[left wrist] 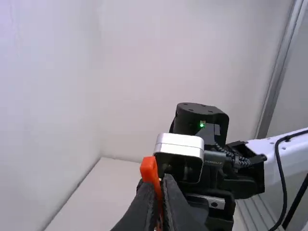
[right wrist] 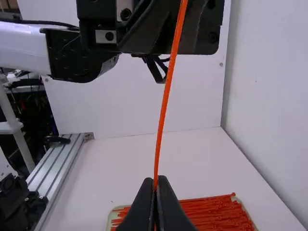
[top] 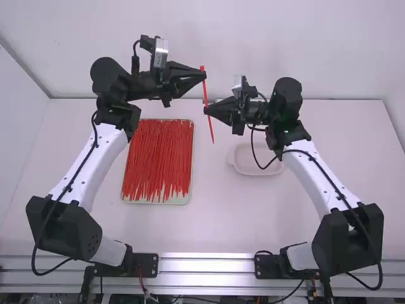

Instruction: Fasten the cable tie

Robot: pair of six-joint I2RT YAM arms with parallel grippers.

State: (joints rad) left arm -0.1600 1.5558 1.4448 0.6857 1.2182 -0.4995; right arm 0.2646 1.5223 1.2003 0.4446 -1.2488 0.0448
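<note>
A single red cable tie point(top: 207, 101) hangs nearly upright in the air above the table's back middle. My left gripper point(top: 203, 75) is shut on its upper part just below the head point(left wrist: 148, 169), whose square end sticks up above the left fingertips point(left wrist: 165, 190). Lower down, my right gripper point(top: 207, 110) is shut on the strap point(right wrist: 166, 96), which runs up from my right fingertips point(right wrist: 155, 185) toward the left arm's gripper. The tail hangs loose below the right gripper point(top: 211, 134).
A flat tray point(top: 188, 197) of many red cable ties point(top: 158, 159) lies on the table left of the middle, also seen as the pile of ties point(right wrist: 211, 207). A white shallow dish point(top: 254, 161) sits under the right arm. White walls close in behind.
</note>
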